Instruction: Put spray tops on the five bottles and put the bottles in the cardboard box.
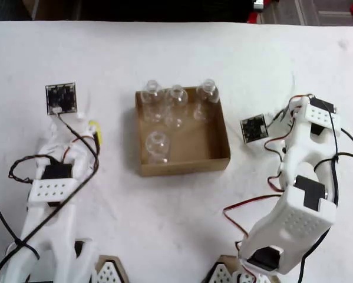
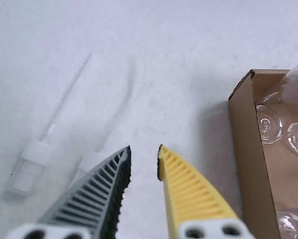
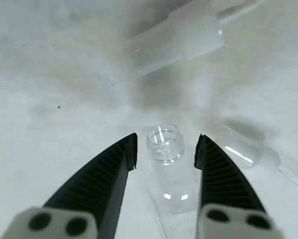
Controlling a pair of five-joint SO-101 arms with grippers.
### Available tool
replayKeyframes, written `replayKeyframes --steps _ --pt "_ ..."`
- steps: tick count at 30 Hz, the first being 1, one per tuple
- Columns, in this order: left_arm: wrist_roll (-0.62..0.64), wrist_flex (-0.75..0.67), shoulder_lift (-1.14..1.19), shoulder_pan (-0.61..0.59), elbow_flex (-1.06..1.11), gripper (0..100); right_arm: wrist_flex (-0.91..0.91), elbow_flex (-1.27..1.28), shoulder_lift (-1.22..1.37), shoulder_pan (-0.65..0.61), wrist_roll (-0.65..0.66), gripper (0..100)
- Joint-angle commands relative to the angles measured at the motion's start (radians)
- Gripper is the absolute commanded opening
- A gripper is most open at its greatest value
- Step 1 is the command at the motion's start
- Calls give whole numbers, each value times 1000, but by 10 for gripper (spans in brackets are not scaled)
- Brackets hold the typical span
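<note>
While four bottles (image 1: 176, 100) stand without tops in the box (image 1: 182, 166), three along its far wall and one nearer the front, the fifth bottle (image 3: 164, 144) is on the table (image 1: 164, 53) between the fingers of the right gripper (image 3: 165, 142). Those fingers are spread to either side of it, with gaps showing at its open neck. A clear cap (image 3: 238, 147) lies just beside that bottle. The left gripper (image 2: 144, 149) hangs partly open and empty over the table near the box, and two spray tops (image 2: 32, 164) lie side by side next to its grey finger.
</note>
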Motion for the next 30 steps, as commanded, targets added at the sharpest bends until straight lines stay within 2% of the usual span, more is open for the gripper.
replayKeyframes --steps 1,21,28,30 --pt "-11 -31 -22 -4 -14 95 -15 -32 -10 4 11 166" --pt "-11 -31 -22 -4 -14 95 -16 -64 42 12 8 165" --pt "-11 -31 -22 -4 -14 95 -16 -92 65 27 5 22" --pt "-11 -31 -24 -2 -14 95 -16 -92 64 27 3 16"
